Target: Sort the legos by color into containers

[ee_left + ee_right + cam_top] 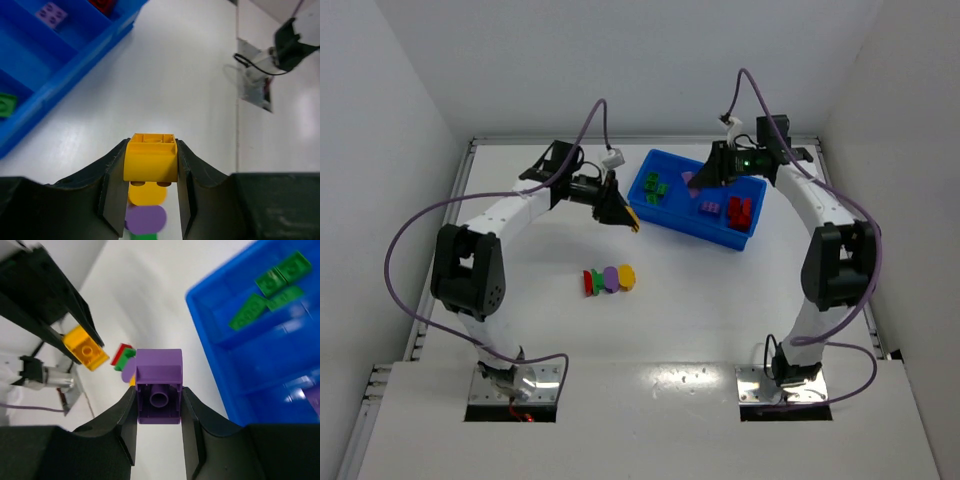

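Observation:
My left gripper [150, 172] is shut on a yellow brick [150, 157] and holds it above the table, left of the blue bin [672, 215]; it shows in the top view [632, 222] too. My right gripper [159, 412] is shut on a purple brick [159, 385], held over the bin's left part [695, 178]. A row of joined red, green, purple and yellow pieces [609, 279] lies on the table. The bin holds green bricks [655, 189] at the left, a purple brick [710, 208] in the middle and red bricks [740, 212] at the right.
White walls enclose the table on the left, back and right. The arm bases [515, 385] stand at the near edge. Cables arc over both arms. The bin's near wall [60, 87] lies close to my left gripper.

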Robot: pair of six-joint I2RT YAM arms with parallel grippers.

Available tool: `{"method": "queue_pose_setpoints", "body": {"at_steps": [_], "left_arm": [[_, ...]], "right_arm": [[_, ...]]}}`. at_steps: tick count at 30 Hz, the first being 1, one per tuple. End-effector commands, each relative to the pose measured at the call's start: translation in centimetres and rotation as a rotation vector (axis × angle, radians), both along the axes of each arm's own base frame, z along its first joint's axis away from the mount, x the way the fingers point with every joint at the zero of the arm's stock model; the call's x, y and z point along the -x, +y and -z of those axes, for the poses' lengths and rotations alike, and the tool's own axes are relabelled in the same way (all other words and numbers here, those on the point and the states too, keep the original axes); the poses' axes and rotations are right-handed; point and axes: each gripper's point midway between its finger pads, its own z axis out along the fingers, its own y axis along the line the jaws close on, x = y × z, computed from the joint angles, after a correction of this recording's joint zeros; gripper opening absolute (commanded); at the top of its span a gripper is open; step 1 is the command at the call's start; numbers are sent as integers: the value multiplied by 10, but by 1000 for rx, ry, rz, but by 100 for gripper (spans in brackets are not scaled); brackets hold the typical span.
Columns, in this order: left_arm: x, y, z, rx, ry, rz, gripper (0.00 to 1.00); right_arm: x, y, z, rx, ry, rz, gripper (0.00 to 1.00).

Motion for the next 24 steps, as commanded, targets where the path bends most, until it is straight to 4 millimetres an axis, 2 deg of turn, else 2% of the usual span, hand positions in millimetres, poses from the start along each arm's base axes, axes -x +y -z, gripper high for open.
{"method": "queue_pose_setpoints", "body": {"at_steps": [1, 2, 3, 4, 5, 6, 7, 8, 10, 11, 12, 13, 14, 15, 16, 21, 22, 23, 24], "left_arm": [[-26, -33, -25, -28, -200, -28, 14], [-45, -41, -31, -20, -276, -76, 14], [-53, -46, -38, -9, -296, -115, 14], [-63, -60, -40, 14, -293, -149, 14], [-67, -65, -35, 2, -273, -168, 14], [-83, -70, -35, -9, -294, -229, 14], [-94, -79, -46, -1, -311, -256, 14], [-102, -93, -27, -23, -267, -272, 14], [-122, -103, -21, -49, -265, -347, 15], [-130, -114, -33, -36, -283, -359, 15], [-145, -114, -9, -84, -249, -403, 15], [-152, -124, -19, -67, -278, -411, 15], [-157, -125, -13, -76, -264, -423, 15], [-162, -132, 4, -96, -242, -436, 15], [-169, -134, 0, -88, -244, -457, 15], [-182, -149, 26, -128, -250, -498, 17], [-187, -150, 27, -128, -256, -508, 19], [-189, -151, 39, -141, -244, -506, 20], [-192, -151, 42, -145, -245, -514, 27]], "right_arm": [[11, -26, -11, 133, -99, 82, 5], [9, -34, -7, 181, -114, 119, 5], [12, -39, 1, 211, -101, 145, 5], [11, -51, 0, 257, -117, 192, 5], [13, -55, 2, 277, -116, 211, 5], [16, -60, 8, 301, -107, 231, 5], [15, -68, 10, 340, -110, 269, 5], [17, -76, 5, 353, -125, 298, 5], [18, -84, 7, 391, -129, 336, 5], [20, -88, 12, 395, -115, 343, 5], [21, -88, 7, 392, -128, 346, 5], [23, -88, 7, 392, -127, 346, 5], [22, -92, 7, 393, -125, 355, 5], [23, -92, 4, 391, -134, 357, 5], [23, -92, 4, 391, -134, 357, 5], [20, -100, 8, 395, -120, 376, 5], [18, -100, 4, 392, -130, 378, 5], [18, -100, 8, 395, -120, 376, 5], [16, -100, 4, 393, -128, 378, 5]]}}
